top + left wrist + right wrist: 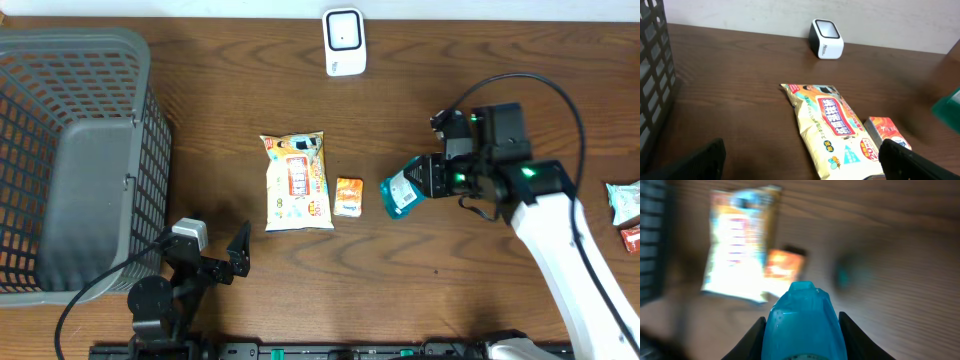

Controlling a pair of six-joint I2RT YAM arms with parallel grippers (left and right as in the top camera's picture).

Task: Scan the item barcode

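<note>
Overhead view of a dark wooden table (520, 90). The right gripper (428, 180), right of centre, pinches a blue bottle (400, 193) between its two fingers. The bottle's free end points toward the left of the frame, and a label shows on its upper face. In the right wrist view the bottle fills the lower centre between the two dark fingers (756, 337); the background there is blurred.

The white barcode scanner (344, 42) stands at the top centre of the frame, well apart from the bottle. A yellow packet (296, 182) printed with red characters lies flat at centre. A small orange packet (348, 197) lies just beside it on the right, between it and the bottle.

The left gripper (215, 248), at lower left, has its jaws spread wide and holds nothing. A grey plastic basket (60, 160) occupies the left edge. Two further packets (626, 200) lie at the right edge, cut off by the frame.
</note>
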